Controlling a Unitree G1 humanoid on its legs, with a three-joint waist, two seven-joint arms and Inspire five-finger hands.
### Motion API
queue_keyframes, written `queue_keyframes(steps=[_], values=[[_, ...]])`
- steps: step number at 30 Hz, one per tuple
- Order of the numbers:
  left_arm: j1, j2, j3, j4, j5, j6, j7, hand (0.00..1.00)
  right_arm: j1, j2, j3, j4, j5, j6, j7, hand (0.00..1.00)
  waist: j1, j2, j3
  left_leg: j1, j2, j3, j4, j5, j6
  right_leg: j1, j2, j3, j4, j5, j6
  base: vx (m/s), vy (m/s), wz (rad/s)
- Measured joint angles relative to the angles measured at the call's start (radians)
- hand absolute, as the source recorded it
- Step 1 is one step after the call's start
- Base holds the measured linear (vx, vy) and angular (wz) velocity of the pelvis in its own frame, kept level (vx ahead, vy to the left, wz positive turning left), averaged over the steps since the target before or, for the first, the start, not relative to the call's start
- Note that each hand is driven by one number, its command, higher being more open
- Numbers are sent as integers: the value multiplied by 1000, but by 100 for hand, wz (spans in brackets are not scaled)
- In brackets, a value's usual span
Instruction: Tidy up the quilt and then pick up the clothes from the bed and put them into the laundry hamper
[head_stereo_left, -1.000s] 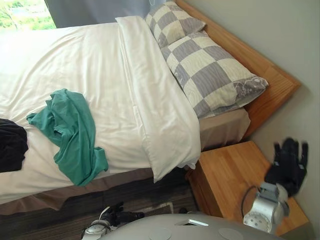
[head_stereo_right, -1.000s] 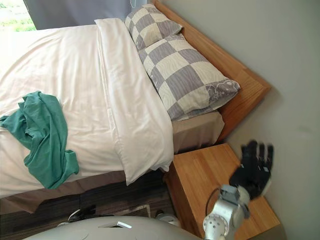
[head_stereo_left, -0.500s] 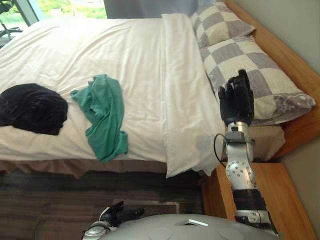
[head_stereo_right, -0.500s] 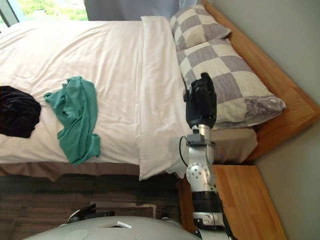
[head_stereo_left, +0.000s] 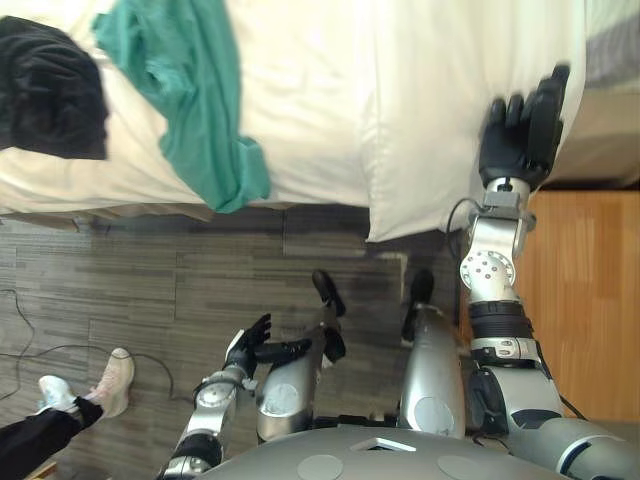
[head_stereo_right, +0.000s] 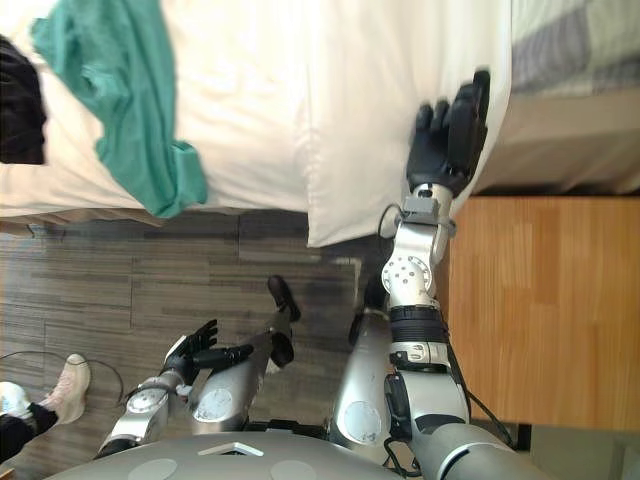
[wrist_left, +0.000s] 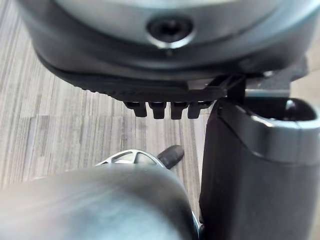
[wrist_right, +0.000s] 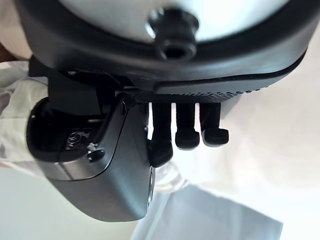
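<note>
White quilt: we see the right hand flat, fingers straight, on its folded edge, probably to smooth it. The left hand hangs idle, fingers loose. The green shirt lies untouched.

We see the white quilt spread flat over the bed, lightly creased. Its top is turned back in a wide folded band, and the band's lower corner hangs past the bed's side edge. The green garment lies crumpled on the quilt as a long strip, one end draping over that side edge. The black garment sits bunched in a heap just beside the green one, also on the quilt near the edge. We can't tell if the two touch.
</note>
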Motion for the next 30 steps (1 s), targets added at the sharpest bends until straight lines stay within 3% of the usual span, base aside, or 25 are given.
queue_keyframes(steps=[2, 6, 8, 11, 12, 14, 16, 19, 21, 25, 26, 30], values=[[-37, -25, -5, 24, -27, -8, 29, 100, 18, 27, 10, 7, 8, 2, 82, 0, -10, -11, 9, 5, 0, 17, 1, -1, 0, -12, 8, 23, 9, -9, 1, 107, -101, -26], [-79, -54, -6, 57, -34, -27, 60, 100, 123, 91, 23, 49, 46, 5, 150, 0, -33, -41, 27, 50, 11, 55, 1, -17, 1, 15, 31, 52, -1, -13, -3, 113, -101, -34], [-91, -54, -6, 73, -35, -16, 78, 100, 225, 105, 10, 157, 47, 36, 152, 0, -43, -52, 34, 85, 15, 80, 1, -33, 0, 42, 46, 73, -17, -15, 0, 110, -74, -39], [-145, -65, -7, 108, -96, 36, 101, 100, 402, 105, -61, 414, 38, 138, 131, 0, -63, -53, 34, 119, 21, 108, 1, -55, -13, 80, 55, 80, -50, -14, 4, 167, -72, -28], [-169, -79, -7, 112, -112, 52, 106, 100, 478, 105, -72, 472, 22, 167, 132, 100, -69, -53, 34, 133, 26, 120, 1, -62, -14, 99, 62, 82, -67, -11, 7, 203, -77, -26], [-194, -101, -14, 113, -138, 64, 109, 100, 587, 102, -77, 491, -69, 193, 142, 100, -98, -69, 28, 168, 31, 139, 1, -71, -19, 138, 68, 87, -85, -8, 11, 165, -64, -29], [-201, -110, -30, 110, -147, 74, 111, 100, 681, 110, -34, 499, -216, 198, 179, 100, -116, -116, -14, 224, 48, 175, 0, -87, -30, 192, 93, 101, -120, -5, 14, 136, -73, -43], [-201, -121, -92, 110, -146, 101, 114, 100, 724, 125, -5, 527, -341, 189, 180, 100, -117, -156, -102, 264, 75, 185, 0, -97, -41, 264, 116, 80, -172, -3, 11, 106, -97, -5], [-193, -128, -109, 114, -143, 130, 113, 100, 732, 122, 12, 525, -398, 172, 177, 100, -117, -166, -142, 286, 82, 185, -1, -99, -43, 307, 119, 67, -197, -3, 11, 93, -71, 17], [-141, -127, -123, 124, -137, 226, 119, 100, 740, 128, 60, 513, -478, 138, 120, 100, -113, -157, -223, 365, 101, 187, -1, -110, -57, 431, 135, 39, -266, -3, 11, 94, -45, 12], [-104, -113, -121, 124, -135, 256, 120, 100, 743, 124, 63, 519, -518, 137, 110, 100, -111, -144, -249, 394, 111, 190, -1, -117, -67, 469, 148, 34, -286, -3, 10, 76, -43, -5], [-30, -94, -122, 138, -96, 292, 133, 100, 732, 107, 65, 546, -555, 141, 113, 100, -108, -114, -276, 437, 122, 194, 1, -126, -79, 524, 159, 31, -311, -2, 8, 40, -28, -3]])
